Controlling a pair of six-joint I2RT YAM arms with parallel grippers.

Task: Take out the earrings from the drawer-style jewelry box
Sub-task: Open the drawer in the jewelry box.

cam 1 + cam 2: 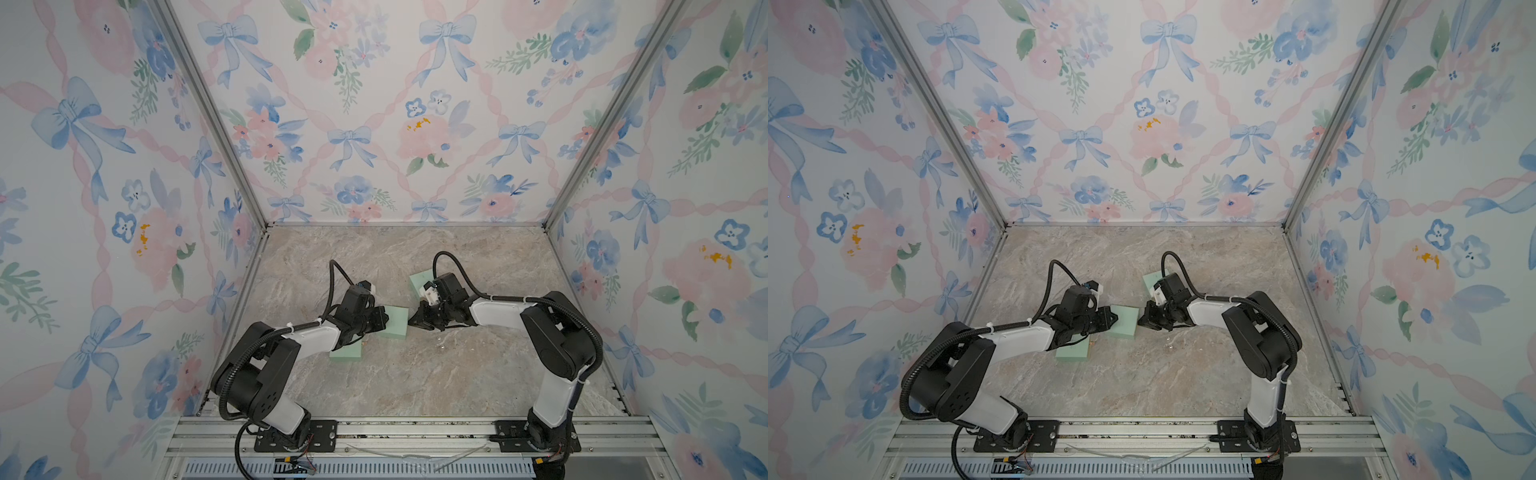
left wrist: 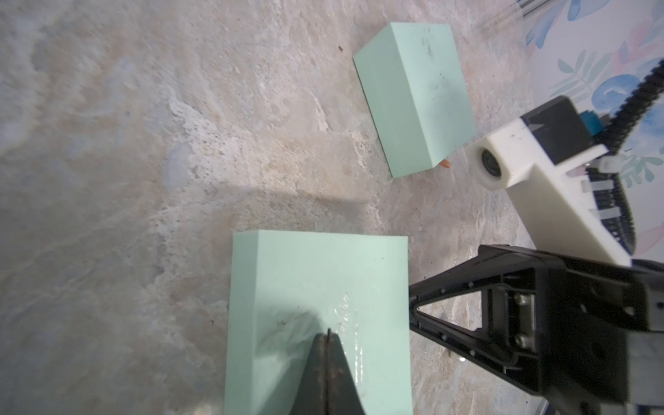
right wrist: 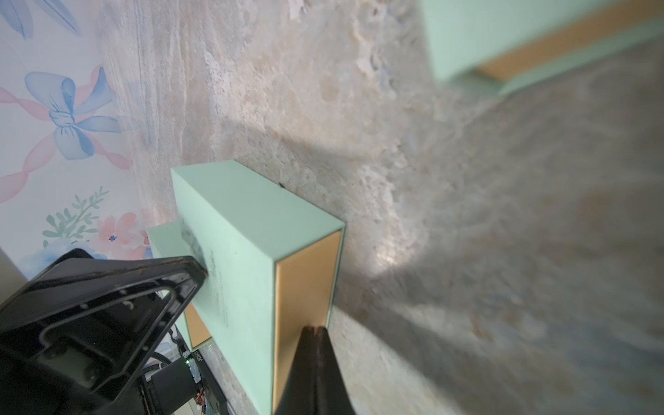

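- Left wrist view: left gripper (image 2: pixel 327 336) jaws fully closed, empty, tips pressing down on the mint box sleeve (image 2: pixel 316 287).
- Right gripper (image 3: pixel 316 330) also closed, holding nothing, tips at the sleeve's open tan end.
- Loose earrings (image 1: pixel 438 339): tiny pale specks on the marble table (image 1: pixel 415 386), near the right gripper in both top views. Drawer (image 1: pixel 347 355) contents are hidden.
- Likely featherweight, hard and prone to rolling; pinch each bead squarely at the fingertips and close slowly.

Three boxes lie on the worktop (image 1: pixel 415 386): the middle box (image 1: pixel 395 322) between the left gripper (image 1: pixel 385 319) and right gripper (image 1: pixel 411 321), the front box (image 1: pixel 347 354) just before it leftward, the rear box (image 1: pixel 417 281) behind it rightward. The earrings (image 1: pixel 439 341) lie on the bare worktop, before the right gripper and apart from every box.
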